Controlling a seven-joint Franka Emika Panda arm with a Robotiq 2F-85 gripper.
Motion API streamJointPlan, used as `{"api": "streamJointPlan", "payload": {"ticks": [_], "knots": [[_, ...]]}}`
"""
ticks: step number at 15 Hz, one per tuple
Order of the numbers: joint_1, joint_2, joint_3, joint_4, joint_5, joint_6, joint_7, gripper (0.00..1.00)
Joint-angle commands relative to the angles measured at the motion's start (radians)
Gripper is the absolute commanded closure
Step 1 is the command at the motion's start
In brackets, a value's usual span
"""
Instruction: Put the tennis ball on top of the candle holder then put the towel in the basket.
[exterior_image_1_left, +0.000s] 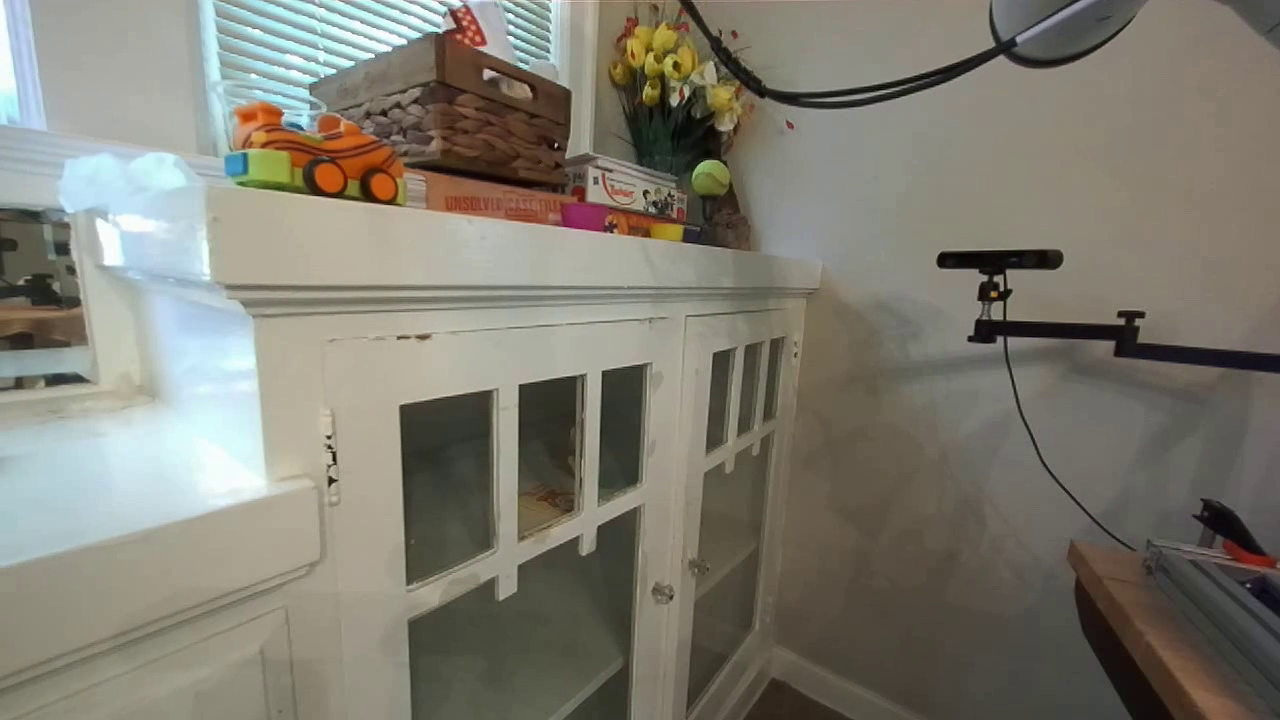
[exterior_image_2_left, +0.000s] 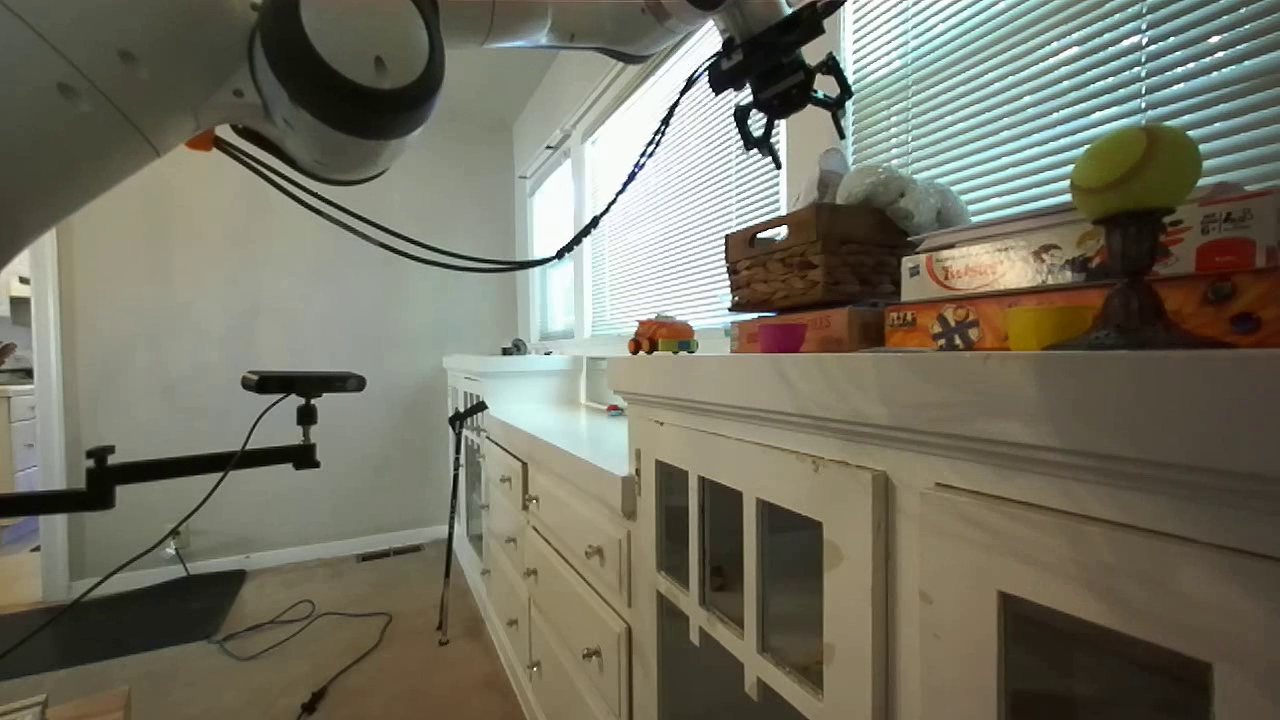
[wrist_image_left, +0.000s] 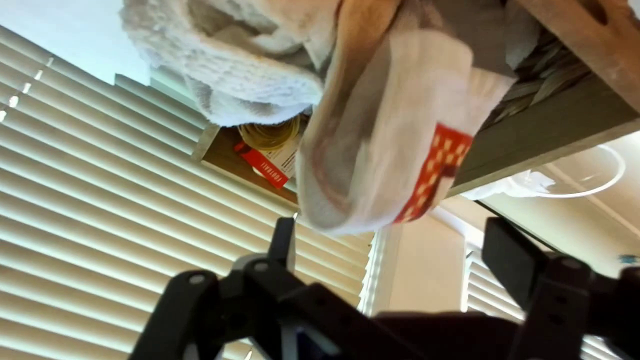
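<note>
Above the rectangular brown wicker basket (exterior_image_2_left: 820, 265), the black gripper (exterior_image_2_left: 808, 148) gapes wide — white, red-checked cloth towel (wrist_image_left: 417, 120) poking from the basket, fuzzy yellow-green tennis ball (exterior_image_2_left: 1135, 172) well apart, atop the dark candle holder (exterior_image_2_left: 1132, 300).

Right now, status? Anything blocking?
Black gripper open above brown wicker basket. Yellow-green tennis ball on dark candle holder. White red-patched towel in basket, poking up near gripper. No other obstruction seen.

the gripper (exterior_image_2_left: 808, 148) is hovering above the wicker basket (exterior_image_2_left: 815, 262), jaws standing wide apart! pale cloth (exterior_image_2_left: 900, 200) is bulging above the rim, and the basket is sitting on a reddish box (exterior_image_2_left: 845, 328). the tennis ball (exterior_image_2_left: 1135, 172) is perching on top of the dark candle holder (exterior_image_2_left: 1132, 270), and an orange toy truck (exterior_image_2_left: 663, 332) is standing near the box.
</note>
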Motion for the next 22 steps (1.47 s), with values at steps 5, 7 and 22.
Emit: {"api": "streamJointPlan", "payload": {"ticks": [5, 7, 22], "knots": [[-0.05, -0.076, 0.003, -0.023, 0.006, -0.098, 0.041, 0.0], [-0.063, -0.079, 0.001, -0.027, 0.011, -0.127, 0.067, 0.0], [-0.281, -0.03, 0.123, -0.007, 0.314, -0.124, 0.276, 0.0]]}}
